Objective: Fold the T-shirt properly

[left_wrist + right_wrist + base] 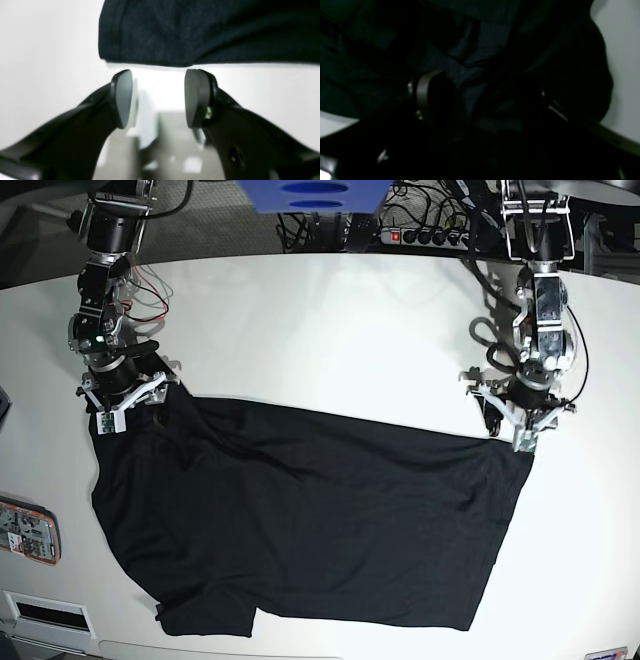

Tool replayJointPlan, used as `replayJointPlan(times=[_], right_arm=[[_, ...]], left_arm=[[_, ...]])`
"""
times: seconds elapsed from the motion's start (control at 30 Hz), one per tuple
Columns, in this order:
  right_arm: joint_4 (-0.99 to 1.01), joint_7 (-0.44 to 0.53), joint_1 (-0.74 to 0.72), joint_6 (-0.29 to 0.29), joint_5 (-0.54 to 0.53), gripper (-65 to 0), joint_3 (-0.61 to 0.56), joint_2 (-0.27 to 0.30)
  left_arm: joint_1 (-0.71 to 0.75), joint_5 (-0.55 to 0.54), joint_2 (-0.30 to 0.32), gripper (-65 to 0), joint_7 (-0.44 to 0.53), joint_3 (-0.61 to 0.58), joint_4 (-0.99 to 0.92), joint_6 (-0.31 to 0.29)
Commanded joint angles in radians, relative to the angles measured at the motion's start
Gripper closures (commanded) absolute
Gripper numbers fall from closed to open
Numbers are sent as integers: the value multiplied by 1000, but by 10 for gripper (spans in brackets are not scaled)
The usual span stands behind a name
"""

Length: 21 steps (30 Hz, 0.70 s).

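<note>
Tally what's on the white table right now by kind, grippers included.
Black short-sleeved fabric T-shirt: 1
Robot grippers: 2, the left gripper and the right gripper
Flat orange-edged printed card at the table's edge: 1
Total: 4

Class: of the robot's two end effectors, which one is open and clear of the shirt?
The left end effector, on the base view's right: its pads stand apart just short of the T-shirt edge. The right end effector is buried in cloth.
</note>
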<state>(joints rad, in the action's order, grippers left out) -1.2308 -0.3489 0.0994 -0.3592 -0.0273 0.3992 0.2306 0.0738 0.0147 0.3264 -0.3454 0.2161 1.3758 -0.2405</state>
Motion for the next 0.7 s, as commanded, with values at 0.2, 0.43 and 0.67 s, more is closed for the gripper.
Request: replayJointPlan(times=[0.2, 0.43, 0.67], right_arm=[[18, -114, 12, 1, 59, -430, -6, 5], [18, -114, 12, 1, 59, -430, -6, 5], [19, -174, 12, -1, 60, -430, -7, 5]], left_arm=[[-157, -5, 6, -317, -83, -5, 44, 2], [-328, 4, 7, -317, -145, -54, -134, 0], [-452, 3, 10, -317, -175, -172, -513, -23]])
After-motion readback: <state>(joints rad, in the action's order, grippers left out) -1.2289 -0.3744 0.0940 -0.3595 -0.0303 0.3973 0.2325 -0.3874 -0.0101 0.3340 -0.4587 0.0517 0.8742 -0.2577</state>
